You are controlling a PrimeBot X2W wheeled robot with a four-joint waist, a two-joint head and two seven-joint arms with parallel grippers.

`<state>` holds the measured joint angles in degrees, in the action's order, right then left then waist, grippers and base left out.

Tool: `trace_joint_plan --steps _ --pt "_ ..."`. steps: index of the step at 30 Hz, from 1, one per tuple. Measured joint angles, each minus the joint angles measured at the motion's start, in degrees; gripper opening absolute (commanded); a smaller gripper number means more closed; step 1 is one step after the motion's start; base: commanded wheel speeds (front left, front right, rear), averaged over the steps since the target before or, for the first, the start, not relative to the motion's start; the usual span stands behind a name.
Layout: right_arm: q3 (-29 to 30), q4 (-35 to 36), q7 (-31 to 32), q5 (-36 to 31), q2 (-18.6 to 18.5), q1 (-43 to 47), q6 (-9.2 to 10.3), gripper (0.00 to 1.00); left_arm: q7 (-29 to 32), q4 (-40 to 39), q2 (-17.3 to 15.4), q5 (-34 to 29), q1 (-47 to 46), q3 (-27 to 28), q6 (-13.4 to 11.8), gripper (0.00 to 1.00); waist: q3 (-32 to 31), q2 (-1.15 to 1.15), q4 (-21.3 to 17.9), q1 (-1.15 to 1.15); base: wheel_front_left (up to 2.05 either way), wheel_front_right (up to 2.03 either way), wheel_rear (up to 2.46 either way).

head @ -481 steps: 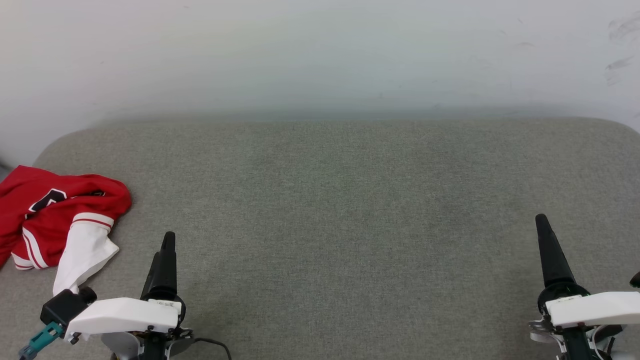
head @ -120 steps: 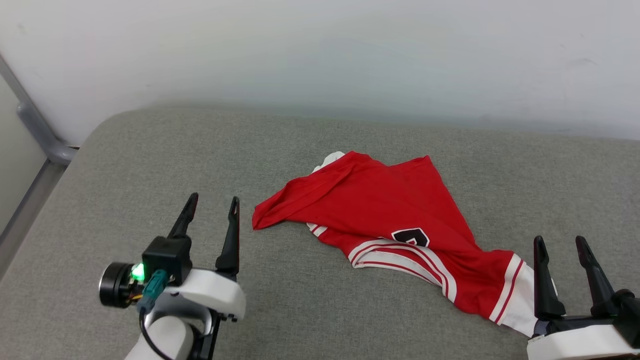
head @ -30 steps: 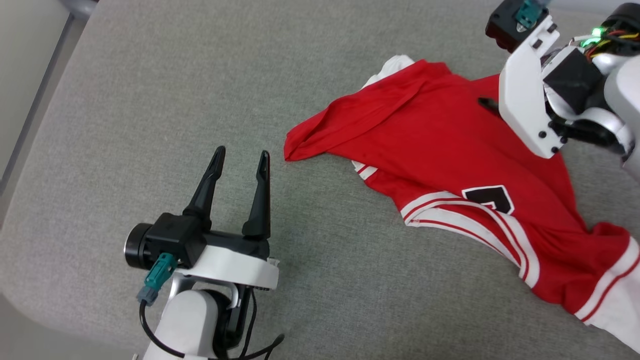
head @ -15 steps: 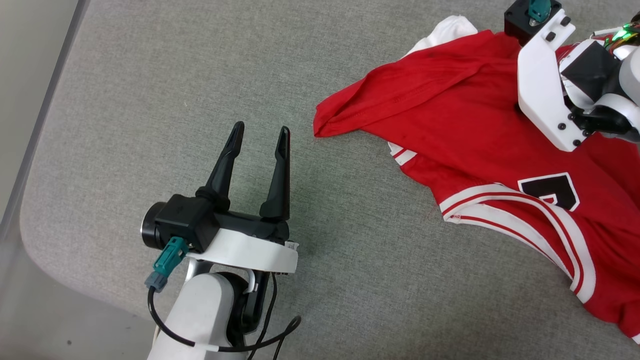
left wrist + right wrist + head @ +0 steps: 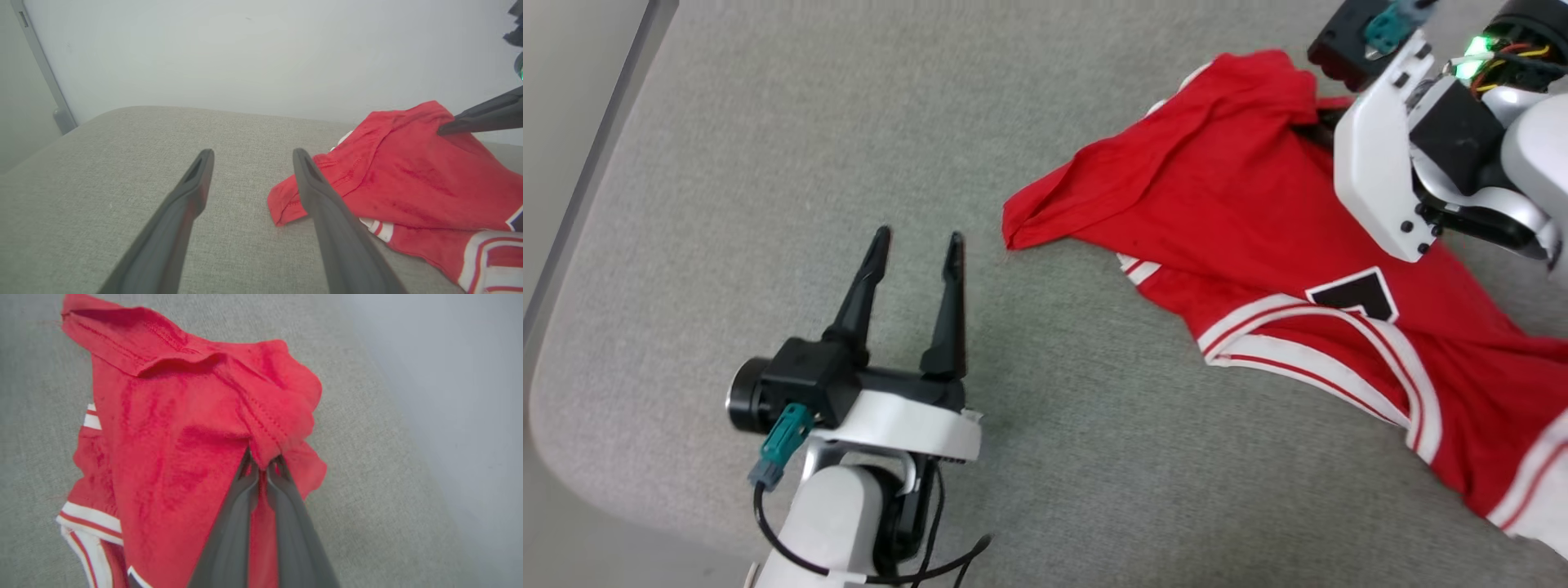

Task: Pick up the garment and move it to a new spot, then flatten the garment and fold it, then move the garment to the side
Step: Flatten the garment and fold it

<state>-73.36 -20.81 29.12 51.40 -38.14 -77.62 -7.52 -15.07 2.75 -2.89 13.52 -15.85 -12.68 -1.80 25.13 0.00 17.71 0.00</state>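
The garment (image 5: 1241, 220) is a red jersey T-shirt with white striped trim and black lettering, lying crumpled across the right half of the grey cushion (image 5: 768, 122). My right gripper (image 5: 263, 463) is shut on a bunched red hem of the garment (image 5: 179, 428) and lifts that fold off the cushion; in the head view its fingers (image 5: 1319, 122) are mostly hidden behind the white wrist. My left gripper (image 5: 915, 241) is open, nothing between its fingers, hovering just left of the garment's nearest red corner (image 5: 286, 202).
The grey cushion (image 5: 102, 163) has a rounded left corner and front edge. A pale wall (image 5: 245, 53) rises behind it, with a grey rail (image 5: 45, 77) at the far left.
My right gripper has shut on the garment's far edge and pulled it up into a bunched fold. The left gripper stays open; the camera has shifted.
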Motion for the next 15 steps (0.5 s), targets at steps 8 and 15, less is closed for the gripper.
trace_joint_plan --steps 8,15 --pt "3.3 5.0 -11.4 5.0 -7.2 -0.1 -0.01 0.00 0.0 -0.1 0.0 -1.5 3.3 2.3 0.5 1.00 -3.9 0.00 -4.4 0.00 0.00 0.00 0.00" --pt "6.6 3.2 -14.3 8.3 -13.8 5.8 0.00 0.00 0.0 -0.2 0.0 -1.9 3.9 3.3 1.1 1.00 -4.5 0.00 -6.9 0.00 0.00 0.00 0.00"
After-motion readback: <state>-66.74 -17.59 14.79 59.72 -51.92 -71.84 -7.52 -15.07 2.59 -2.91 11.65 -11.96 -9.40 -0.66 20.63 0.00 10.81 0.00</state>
